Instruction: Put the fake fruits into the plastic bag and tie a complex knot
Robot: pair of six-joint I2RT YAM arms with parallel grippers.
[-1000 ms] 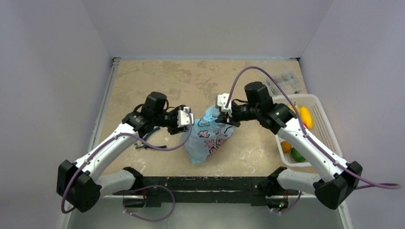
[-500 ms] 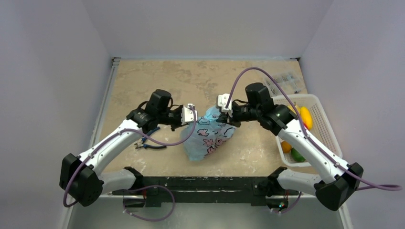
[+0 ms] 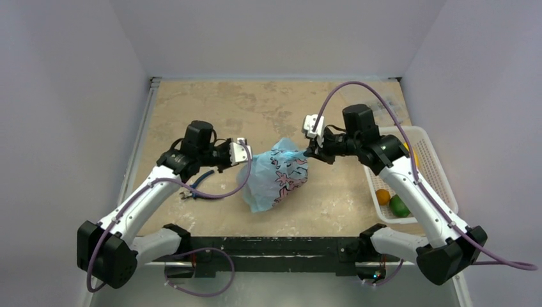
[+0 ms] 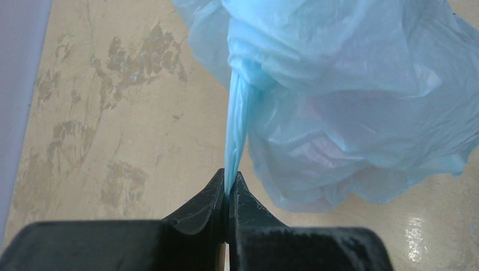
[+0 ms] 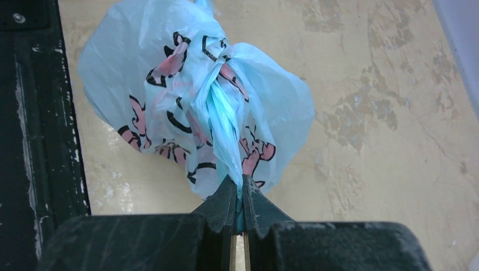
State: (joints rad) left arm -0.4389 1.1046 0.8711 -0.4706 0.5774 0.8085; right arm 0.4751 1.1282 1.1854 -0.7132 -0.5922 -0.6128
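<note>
1. Pulling outward is what the pose suggests. The left gripper point(image 3: 246, 155) and right gripper point(image 3: 312, 151) flank the bag point(image 3: 276, 180) at the centre of the top view. Each is clenched on a handle strip, probably to cinch the knot point(image 5: 217, 70).
2. In the left wrist view the jaws are pressed together at bottom centre. They pinch the left strip point(image 4: 237, 121), which runs taut straight up to a bunched point on the bag in the upper middle.
3. In the right wrist view the jaws are likewise clamped at bottom centre on the right strip point(image 5: 223, 118). It rises, twisted, into the knot. The knot's turns are too crumpled to read.
4. The bag rests bulging on the table point(image 3: 224, 109) between the grippers, joined to them only by the strips. Its contents are hidden.
5. Orange, green and yellow fruits lie in the basket point(image 3: 441, 167) at lower right, well apart from the bag. Filling looks incomplete.
</note>
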